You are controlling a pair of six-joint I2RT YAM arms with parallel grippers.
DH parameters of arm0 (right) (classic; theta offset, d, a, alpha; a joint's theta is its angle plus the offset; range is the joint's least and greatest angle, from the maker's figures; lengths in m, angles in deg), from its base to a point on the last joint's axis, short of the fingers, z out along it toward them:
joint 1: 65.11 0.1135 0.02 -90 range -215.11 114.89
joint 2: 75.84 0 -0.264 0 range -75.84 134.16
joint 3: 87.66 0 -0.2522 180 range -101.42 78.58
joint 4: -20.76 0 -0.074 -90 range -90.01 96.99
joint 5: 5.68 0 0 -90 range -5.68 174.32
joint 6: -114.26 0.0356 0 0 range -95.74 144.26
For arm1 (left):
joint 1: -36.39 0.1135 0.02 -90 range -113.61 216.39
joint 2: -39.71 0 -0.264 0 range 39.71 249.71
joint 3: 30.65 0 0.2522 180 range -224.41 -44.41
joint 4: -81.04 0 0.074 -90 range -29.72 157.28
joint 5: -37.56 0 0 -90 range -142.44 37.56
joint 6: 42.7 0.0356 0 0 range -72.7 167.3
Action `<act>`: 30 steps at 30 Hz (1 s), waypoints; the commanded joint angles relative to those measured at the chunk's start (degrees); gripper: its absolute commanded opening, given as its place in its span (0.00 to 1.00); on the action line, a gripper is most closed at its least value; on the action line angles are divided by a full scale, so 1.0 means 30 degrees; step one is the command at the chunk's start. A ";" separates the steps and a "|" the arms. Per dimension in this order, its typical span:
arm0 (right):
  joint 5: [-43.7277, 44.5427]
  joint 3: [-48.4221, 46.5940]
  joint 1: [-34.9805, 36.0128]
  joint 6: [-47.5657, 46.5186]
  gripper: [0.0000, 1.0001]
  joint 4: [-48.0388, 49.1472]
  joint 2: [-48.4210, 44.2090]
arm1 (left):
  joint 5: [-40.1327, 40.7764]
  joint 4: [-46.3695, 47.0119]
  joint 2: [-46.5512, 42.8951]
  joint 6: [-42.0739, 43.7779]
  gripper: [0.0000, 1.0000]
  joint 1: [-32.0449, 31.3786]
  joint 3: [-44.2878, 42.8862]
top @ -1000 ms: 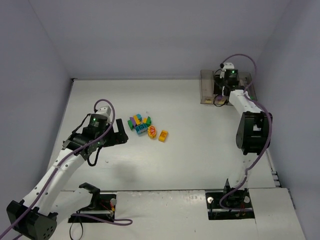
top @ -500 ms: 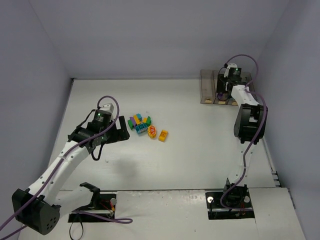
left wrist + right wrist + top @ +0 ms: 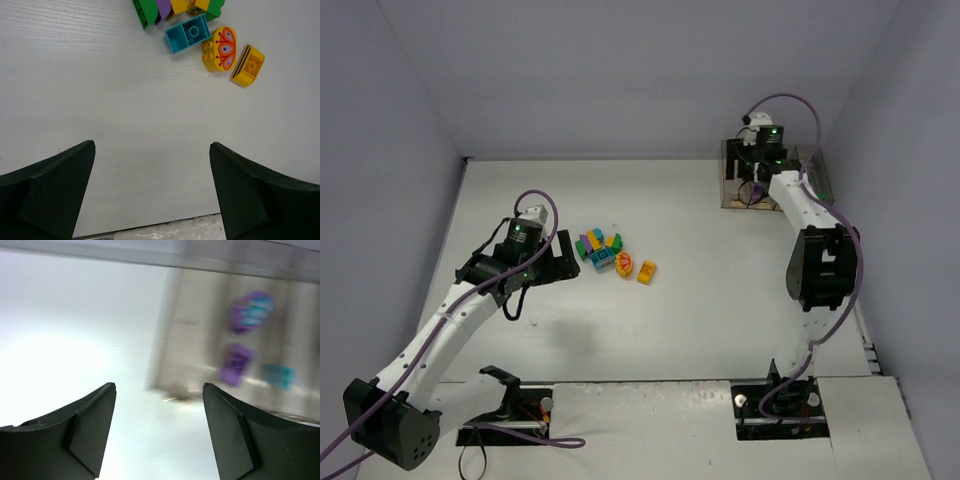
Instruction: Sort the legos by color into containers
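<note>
Hovering empty, fingers spread — left gripper (image 3: 152,145) near small multicoloured plastic legos (image 3: 187,37), right gripper (image 3: 159,386) by clear smoky-brown plastic containers (image 3: 192,335).

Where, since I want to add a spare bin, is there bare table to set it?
The widest bare table lies between the legos and the containers, and nearward of the legos. Crowded: around the legos, with the left hand beside them, and the far right corner, where the right hand hangs at the containers.
</note>
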 commanded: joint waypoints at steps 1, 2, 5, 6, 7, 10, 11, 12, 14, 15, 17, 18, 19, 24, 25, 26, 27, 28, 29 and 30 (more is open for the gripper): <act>-0.0881 0.1436 0.3428 0.0509 0.66 0.0875 -0.3254 | 0.0365 0.0896 -0.0775 0.0052 0.90 0.0059 -0.0761; -0.1143 0.2481 0.4101 0.0656 0.65 0.0962 -0.3867 | 0.0511 0.0838 -0.0892 0.0052 0.90 0.0059 -0.0702; -0.1205 0.4303 0.6826 0.1066 0.64 0.1138 -0.4721 | 0.0571 0.0545 -0.1507 -0.0064 0.90 0.0088 -0.0468; -0.1291 0.4685 0.8167 0.1096 0.64 0.1168 -0.4809 | 0.1064 0.0428 -0.1712 -0.0094 0.90 0.0059 -0.0351; -0.1292 0.5037 0.8789 0.1561 0.64 0.1197 -0.4984 | 0.1127 0.0340 -0.2091 -0.0123 0.90 0.0059 -0.0147; -0.1263 0.6181 1.0924 0.2091 0.64 0.1781 -0.4783 | 0.1245 0.0076 -0.2853 -0.0270 0.90 0.0088 0.0234; -0.1147 0.6328 1.1456 0.2296 0.65 0.1870 -0.4694 | 0.1274 0.0047 -0.3001 -0.0328 0.90 0.0059 0.0294; -0.0798 0.6474 1.1955 0.2385 0.65 0.1958 -0.4606 | 0.1274 -0.0186 -0.3148 -0.0358 0.90 0.0059 0.0352; -0.0474 0.6563 1.3157 0.2647 0.66 0.2163 -0.4255 | 0.1245 -0.0509 -0.3529 -0.0445 0.90 0.0059 0.0440; -0.0095 0.6564 1.3422 0.2707 0.67 0.2164 -0.4138 | 0.1245 -0.0568 -0.3762 -0.0446 0.90 0.0088 0.0470; 0.0753 0.6825 1.4008 0.3116 0.67 0.2223 -0.3932 | 0.1216 -0.0918 -0.4056 -0.0533 0.90 0.0059 0.0529; 0.0758 0.6972 1.4010 0.3118 0.67 0.2223 -0.3931 | 0.1216 -0.0920 -0.4116 -0.0534 0.90 0.0059 0.0529; 0.1339 0.7177 1.4126 0.3176 0.68 0.2223 -0.3989 | 0.1187 -0.1037 -0.4203 -0.0563 0.90 0.0059 0.0558; 0.1053 0.7940 1.4215 0.3498 0.68 0.2311 -0.3728 | 0.1128 -0.1330 -0.4643 -0.0593 0.90 0.0059 0.0734; 0.0993 0.7882 1.4274 0.3586 0.69 0.2340 -0.3639 | 0.1099 -0.1389 -0.4673 -0.0621 0.90 0.0059 0.0734; 0.1051 0.7824 1.4448 0.3674 0.69 0.2340 -0.3522 | 0.1127 -0.1447 -0.4702 -0.0593 0.90 0.0059 0.0705; 0.1138 0.7707 1.4566 0.3907 0.68 0.2369 -0.3173 | 0.1128 -0.1448 -0.4731 -0.0650 0.90 0.0059 0.0733; 0.1284 0.7445 1.4654 0.4083 0.68 0.2340 -0.2996 | 0.1128 -0.1448 -0.4731 -0.0680 0.90 0.0059 0.0705; 0.1547 0.7297 1.4829 0.4230 0.68 0.2340 -0.2791 | 0.1099 -0.1390 -0.4731 -0.0709 0.90 0.0059 0.0704; 0.1636 0.7180 1.4889 0.4492 0.68 0.2369 -0.2383 | 0.1069 -0.1389 -0.4731 -0.0709 0.90 0.0059 0.0704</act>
